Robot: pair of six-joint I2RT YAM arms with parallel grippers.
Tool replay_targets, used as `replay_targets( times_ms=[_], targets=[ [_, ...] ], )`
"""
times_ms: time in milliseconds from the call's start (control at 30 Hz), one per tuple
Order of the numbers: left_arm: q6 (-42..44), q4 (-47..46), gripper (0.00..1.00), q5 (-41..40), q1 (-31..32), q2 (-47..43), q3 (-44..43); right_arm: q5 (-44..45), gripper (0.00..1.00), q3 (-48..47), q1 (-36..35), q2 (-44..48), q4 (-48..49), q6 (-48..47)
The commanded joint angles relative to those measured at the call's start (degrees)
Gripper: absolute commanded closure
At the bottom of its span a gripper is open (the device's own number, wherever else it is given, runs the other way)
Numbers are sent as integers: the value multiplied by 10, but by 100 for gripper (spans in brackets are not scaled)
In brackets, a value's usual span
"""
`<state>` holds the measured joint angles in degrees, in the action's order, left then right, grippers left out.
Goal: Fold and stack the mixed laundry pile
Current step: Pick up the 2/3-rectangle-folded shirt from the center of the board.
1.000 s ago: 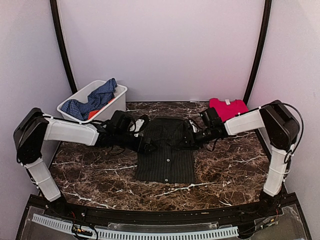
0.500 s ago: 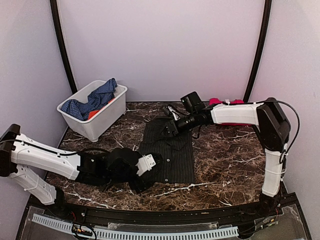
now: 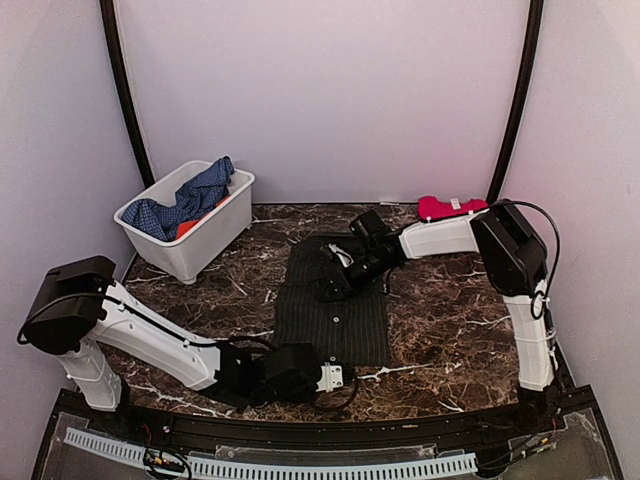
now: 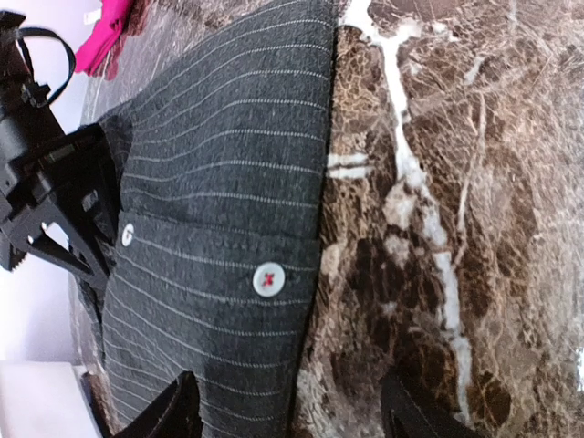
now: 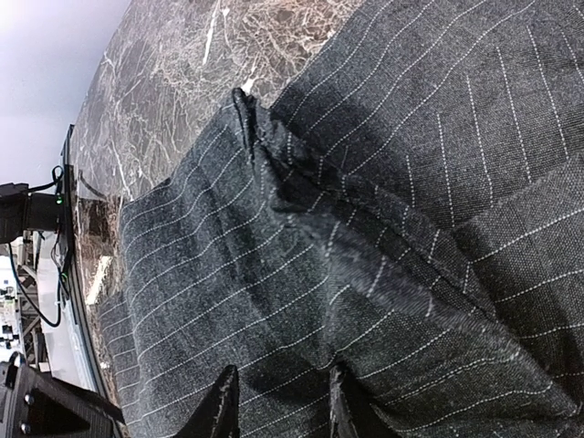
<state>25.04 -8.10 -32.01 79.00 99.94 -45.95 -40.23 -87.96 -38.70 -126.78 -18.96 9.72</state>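
The dark pinstriped shirt (image 3: 335, 310) lies flat and button-side up in the middle of the top view, on the marble table (image 3: 450, 330). It looks like thin, light woven cloth: limp, with no stiffness of its own, so it will probably sag and drag wherever it is not supported. The buttoned strip down the front and the stitched hem are the firmer parts.

The left gripper (image 4: 290, 383) sits low at the bottom centre of the top view, just off the shirt's near edge. In its own camera the jaws stand wide apart, nothing is between them, and the hem corner and a white button (image 4: 268, 278) lie just ahead. That doubled hem corner is the likely place to pinch, since a single layer could slip out.

The right gripper (image 5: 285, 374) is down on the shirt's far part, just below centre in the top view. Its jaws are narrow over a raised ridge of cloth, and I cannot tell whether they actually pinch it.

The rest of the pile is apart from this. A blue checked garment (image 3: 190, 200) and an orange piece (image 3: 188, 229) sit in the white bin (image 3: 205, 235) at upper left. The red cloth (image 3: 452, 208) lies at the table's far edge, upper right.
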Motion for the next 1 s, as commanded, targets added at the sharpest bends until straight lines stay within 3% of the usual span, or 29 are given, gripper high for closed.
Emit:
replay_targets(
  times_ms=[0,167,467,533,600,800,967],
  targets=[
    [84,-67,35,-63,5,55,-3,29,69,-5,0,-28,-25,-22],
    [143,-154,54,-106,4,87,2,31,70,10,-2,-27,-24,-28],
    [163,-156,90,-117,-5,67,-11,27,71,67,-17,-20,7,-26],
    [144,-118,98,-100,-1,42,-22,24,71,82,-22,-13,15,-22],
    [111,-21,100,-62,5,8,-38,17,71,100,-28,0,22,-21],
    [11,217,100,103,8,-97,-106,-4,68,156,-45,79,23,-29],
    [-30,361,100,215,8,-107,-184,-25,59,126,-40,162,-20,-47]
  ],
)
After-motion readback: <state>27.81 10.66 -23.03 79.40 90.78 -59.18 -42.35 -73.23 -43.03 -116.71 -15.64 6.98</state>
